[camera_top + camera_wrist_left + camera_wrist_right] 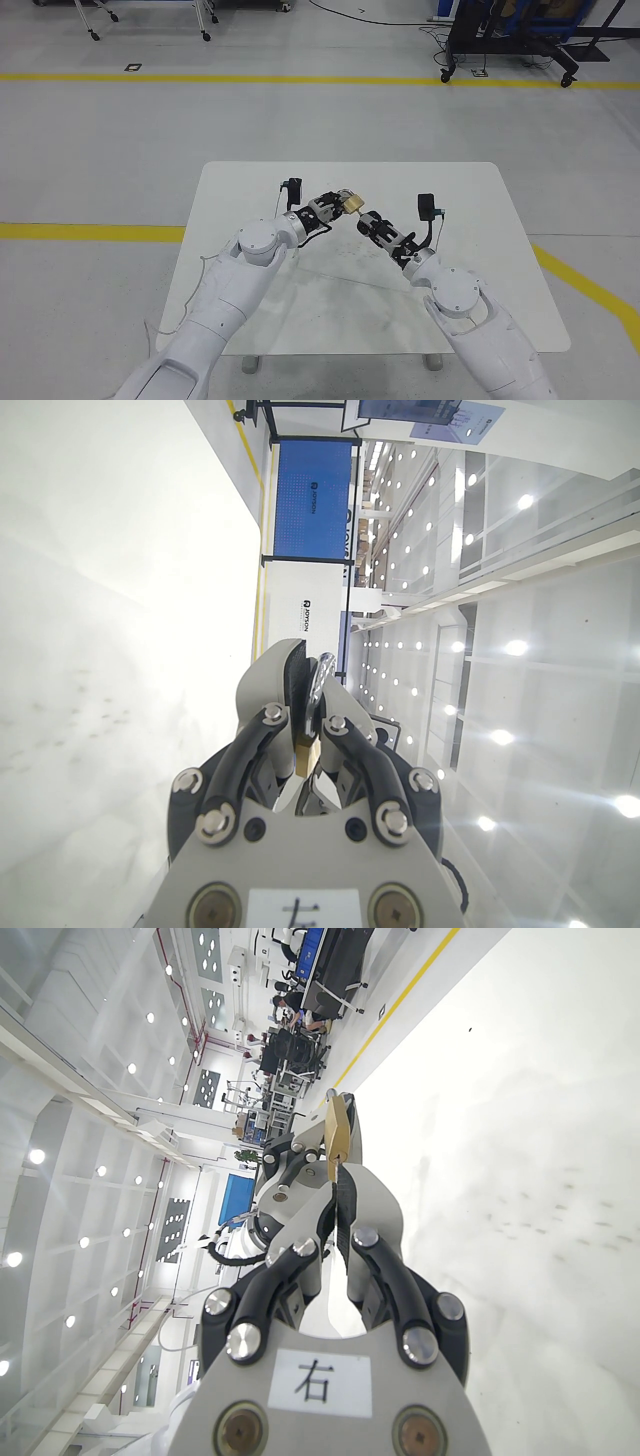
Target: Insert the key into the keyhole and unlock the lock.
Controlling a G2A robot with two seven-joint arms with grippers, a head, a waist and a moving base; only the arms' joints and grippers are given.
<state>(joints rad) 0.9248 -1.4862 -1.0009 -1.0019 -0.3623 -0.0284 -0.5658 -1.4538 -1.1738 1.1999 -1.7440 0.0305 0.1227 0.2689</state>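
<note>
Left gripper (311,674) and right gripper (343,1178) meet nose to nose over the white table (480,200), above its middle and a little toward the far edge. Faint scuff marks (550,1223) dot the tabletop beside them.

The left gripper is clamped narrow on the lock (337,1128), a small brass padlock held off the tabletop. In the left wrist view the silver shackle shows between the pads near the fingertips, and a strip of the brass body shows farther back between the fingers. The right wrist view sees the lock nearly end on, with its narrow keyhole face turned toward the right gripper (the left gripper's linkage sits just behind it).

The right gripper is pinched almost flat, its dark pads nearly touching. Between them sits a thin sliver that looks like the key (338,1171), though very little of it shows past the pads. Its tip sits at the keyhole (338,1157), touching it or just inside, and how deep it goes cannot be told. Lock and key lie in one line between the two grippers.
</note>
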